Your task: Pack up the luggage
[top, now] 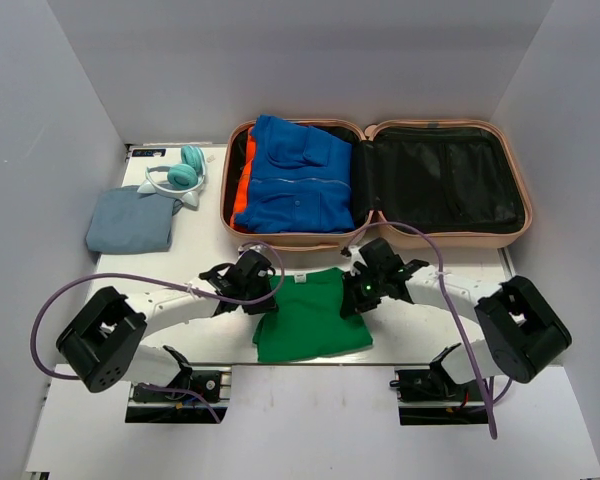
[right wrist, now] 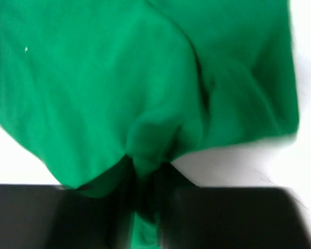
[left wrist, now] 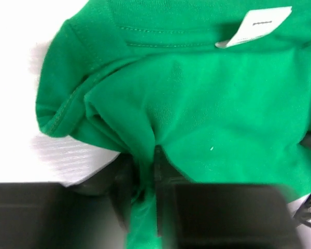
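Observation:
The pale pink luggage (top: 450, 238) lies open at the back of the table, black lining showing in its right half. A folded blue garment (top: 298, 178) over an orange one fills its left half. A green T-shirt (top: 312, 312) lies in front of it, between my grippers. My left gripper (top: 267, 295) is shut on the shirt's left edge; green cloth (left wrist: 197, 114) is pinched between its fingers (left wrist: 160, 171). My right gripper (top: 357, 290) is shut on the shirt's right edge, with cloth (right wrist: 119, 88) bunched between its jaws.
Teal headphones (top: 180, 176) lie at the back left. A folded grey-blue garment (top: 130, 222) lies in front of them. Grey walls close in the back and both sides. Purple cables loop from both arms.

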You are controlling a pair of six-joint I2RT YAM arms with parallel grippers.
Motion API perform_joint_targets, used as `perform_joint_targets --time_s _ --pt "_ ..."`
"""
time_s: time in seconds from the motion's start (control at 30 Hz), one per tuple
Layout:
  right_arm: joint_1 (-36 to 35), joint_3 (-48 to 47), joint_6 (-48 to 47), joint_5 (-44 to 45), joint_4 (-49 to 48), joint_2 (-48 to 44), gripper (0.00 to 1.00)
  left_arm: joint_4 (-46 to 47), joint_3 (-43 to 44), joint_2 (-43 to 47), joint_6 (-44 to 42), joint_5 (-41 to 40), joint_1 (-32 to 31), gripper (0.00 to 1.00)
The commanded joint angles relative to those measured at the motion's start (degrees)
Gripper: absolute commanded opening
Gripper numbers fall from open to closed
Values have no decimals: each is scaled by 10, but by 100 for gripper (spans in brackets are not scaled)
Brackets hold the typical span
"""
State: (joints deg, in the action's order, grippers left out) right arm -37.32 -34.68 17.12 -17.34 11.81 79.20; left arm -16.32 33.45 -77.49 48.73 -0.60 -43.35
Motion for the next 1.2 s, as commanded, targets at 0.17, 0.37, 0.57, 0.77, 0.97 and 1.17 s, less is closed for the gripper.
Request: perform_joint_targets --time_s 0.17,0.37,0.57,0.77,0.97,1.17 --pt "-38 -71 -63 -69 56 12 0 -59 -7 34 -16 -17 -28 0" --pt "-48 -186 -95 -24 155 -42 0 -136 81 159 -86 -129 -81 0" --pt "-44 -338 -99 34 196 -23 0 -152 202 178 -201 -178 -82 0" --pt "-40 -488 -118 122 204 46 0 -112 358 122 -353 -212 -83 0" --pt "-16 -619 -122 201 217 138 0 -113 486 17 -411 -194 6 0" --pt "43 -690 -92 156 247 233 0 -130 557 -102 -374 -70 136 0"
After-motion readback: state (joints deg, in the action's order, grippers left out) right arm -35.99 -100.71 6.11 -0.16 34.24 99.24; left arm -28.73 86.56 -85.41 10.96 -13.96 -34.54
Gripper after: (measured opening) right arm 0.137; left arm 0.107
